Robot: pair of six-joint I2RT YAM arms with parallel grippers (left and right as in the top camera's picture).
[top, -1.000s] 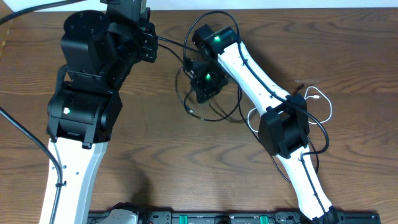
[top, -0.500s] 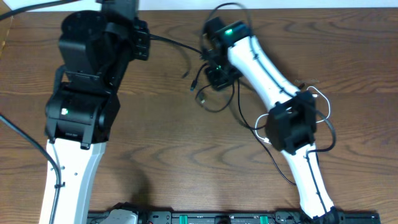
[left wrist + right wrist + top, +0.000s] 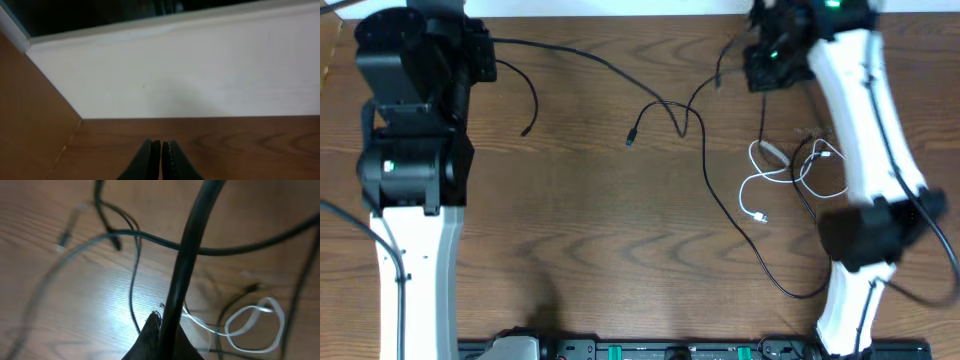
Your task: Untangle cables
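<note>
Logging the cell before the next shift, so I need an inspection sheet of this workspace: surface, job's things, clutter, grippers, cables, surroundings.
Surface: brown wood-grain table.
Job's things: black cable stretched between both grippers; black strand trailing toward the near edge; white cable loosely looped on the right side.
Clutter: nothing seen.
Grippers: left gripper shut, right gripper shut, each apparently on the black cable.
Cables: arm wiring running along the left arm.
Surroundings: white wall behind the table.

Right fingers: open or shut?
Shut on a black cable: in the right wrist view it rises straight from between the closed fingers.
</note>
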